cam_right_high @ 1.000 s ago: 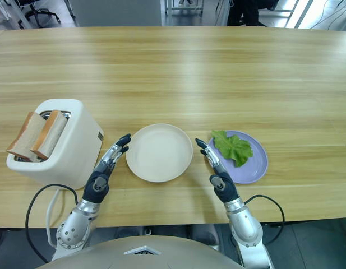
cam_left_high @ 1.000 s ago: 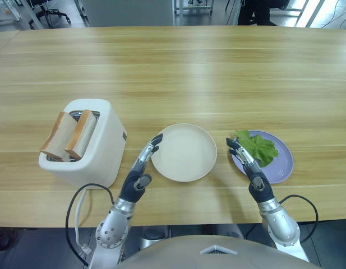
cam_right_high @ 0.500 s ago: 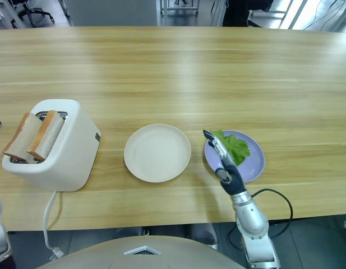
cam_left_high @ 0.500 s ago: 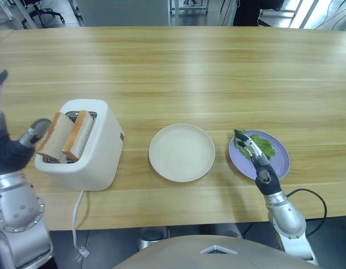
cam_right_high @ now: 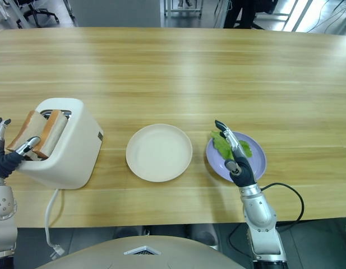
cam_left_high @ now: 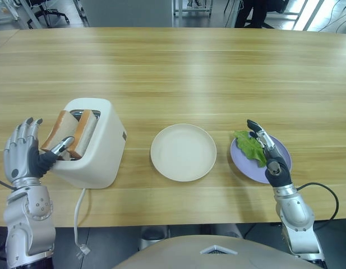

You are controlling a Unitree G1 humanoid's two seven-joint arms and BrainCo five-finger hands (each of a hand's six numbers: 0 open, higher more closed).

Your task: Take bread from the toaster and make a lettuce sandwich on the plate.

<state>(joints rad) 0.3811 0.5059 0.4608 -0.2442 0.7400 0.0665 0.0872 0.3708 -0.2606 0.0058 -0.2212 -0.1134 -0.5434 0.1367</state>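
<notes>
The left hand (cam_left_high: 22, 152) has swung out from beside the cream plate (cam_left_high: 184, 152) to the left side of the toaster (cam_left_high: 100, 154), and now stands just beside it with its fingers spread wide and upright, holding nothing. Its thumb points right, toward the near ends of the two bread slices (cam_left_high: 76, 132); whether it touches them cannot be told. Both slices lean to the left in the slots, so the bread has not been taken yet. Half a second ago this hand was higher and further left, so it has closed in on the bread, and the likely next step is a pinch on the nearest slice.

The right hand (cam_left_high: 266, 150) has also left the cream plate. It has moved right and further out over the purple plate (cam_left_high: 286, 162), where it lies with its fingers held straight and close together, gripping nothing. It covers the right part of the lettuce (cam_left_high: 248, 147), which lies on the purple plate much as before. Contact with the leaf cannot be judged.

The cream plate sits bare between toaster and purple plate, so the sandwich is not begun. The whole view has shifted a little, which is the camera's doing
</notes>
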